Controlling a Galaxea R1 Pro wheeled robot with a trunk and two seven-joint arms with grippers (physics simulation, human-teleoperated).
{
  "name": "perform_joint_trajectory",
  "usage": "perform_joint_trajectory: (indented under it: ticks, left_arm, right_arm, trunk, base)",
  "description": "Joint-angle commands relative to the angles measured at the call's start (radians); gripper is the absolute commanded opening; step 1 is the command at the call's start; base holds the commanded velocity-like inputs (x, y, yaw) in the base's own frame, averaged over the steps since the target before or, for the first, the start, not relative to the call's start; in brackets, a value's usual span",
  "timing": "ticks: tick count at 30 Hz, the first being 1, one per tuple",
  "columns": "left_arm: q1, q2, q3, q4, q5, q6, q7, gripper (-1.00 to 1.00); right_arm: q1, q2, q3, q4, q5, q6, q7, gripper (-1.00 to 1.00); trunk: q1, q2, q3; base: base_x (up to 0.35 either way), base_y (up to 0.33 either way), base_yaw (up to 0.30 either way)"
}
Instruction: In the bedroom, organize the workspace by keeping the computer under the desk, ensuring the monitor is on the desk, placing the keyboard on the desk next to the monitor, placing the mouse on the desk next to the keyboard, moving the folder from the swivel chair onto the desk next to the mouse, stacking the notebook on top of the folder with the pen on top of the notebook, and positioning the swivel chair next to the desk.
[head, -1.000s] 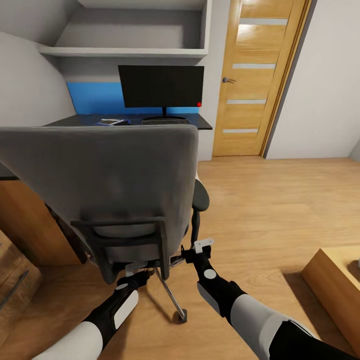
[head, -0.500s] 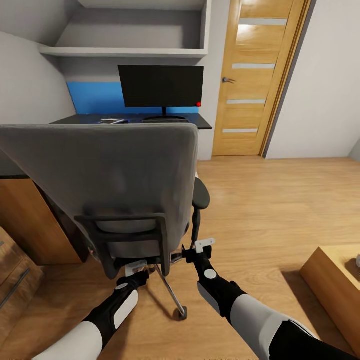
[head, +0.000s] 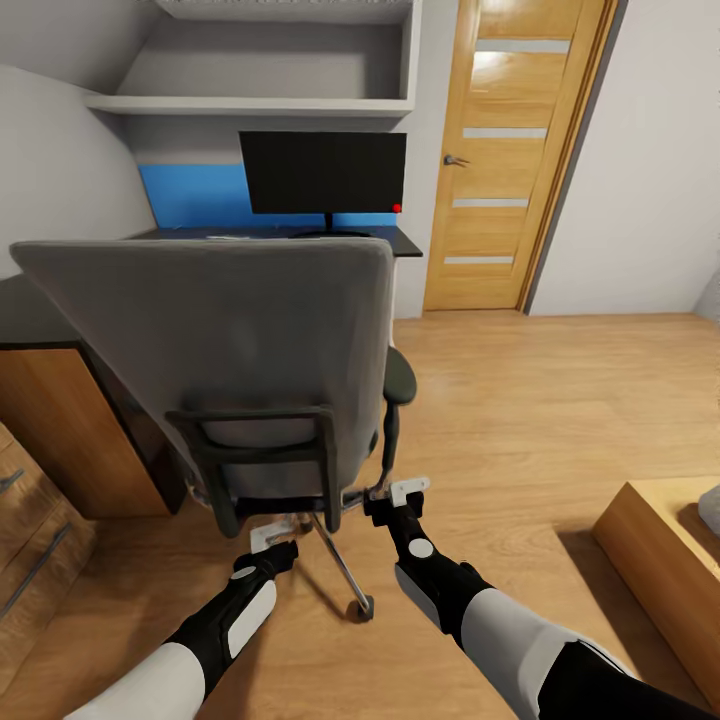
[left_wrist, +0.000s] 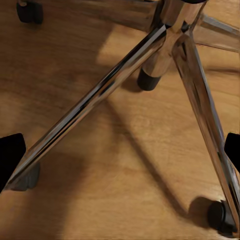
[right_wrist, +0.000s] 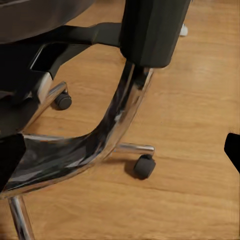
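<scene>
Here, in the head view, the swivel chair (head: 225, 345) stands with its grey back toward the camera, between the robot and the bench (head: 400, 243). The monitor (head: 322, 172) stands upright on the bench, in front of a blue wall panel (head: 190, 195) and under a white shelf (head: 250, 103). The chair back hides most of the bench top. A wooden door (head: 505, 150) stands to the right, and a low wooden unit (head: 655, 545) sits at the right edge on the wooden floor (head: 540, 400). The left end effector (head: 272, 541) is low behind the chair's base; the right end effector (head: 405, 490) is beside the chair's right armrest post. Both have their fingers apart and hold nothing.

In the left wrist view, chrome spokes (left_wrist: 100, 97) of the chair base fan out over the floor, with black casters (left_wrist: 220, 216) at their ends. The dark fingertips (left_wrist: 10, 152) sit at the two frame edges, wide apart, touching nothing that can be seen.

In the right wrist view, the black armrest (right_wrist: 150, 30) and its curved chrome support (right_wrist: 117, 125) rise close to the camera, above a caster (right_wrist: 143, 166). The fingertips (right_wrist: 232, 150) are again spread to the frame edges; whether one touches the support cannot be told.
</scene>
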Motion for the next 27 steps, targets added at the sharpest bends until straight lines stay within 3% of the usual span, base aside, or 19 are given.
perform_joint_trajectory:
  ticks: [1,27]
  left_arm:
    - [-0.001,0.001,-0.007,-0.002,0.006,0.003,0.009,1.0]
    - [-0.001,0.002,-0.006,-0.002,0.006,0.003,0.009,1.0]
  right_arm:
    - [-0.001,0.0,0.009,0.001,-0.009,-0.005,-0.006,1.0]
    - [-0.001,0.0,0.009,0.001,-0.009,-0.006,-0.006,1.0]
  trunk:
    - [-0.001,0.0,-0.001]
    - [-0.001,0.0,-0.001]
  base:
    - [-0.248,0.0,0.0]
    - [-0.271,0.01,0.0]
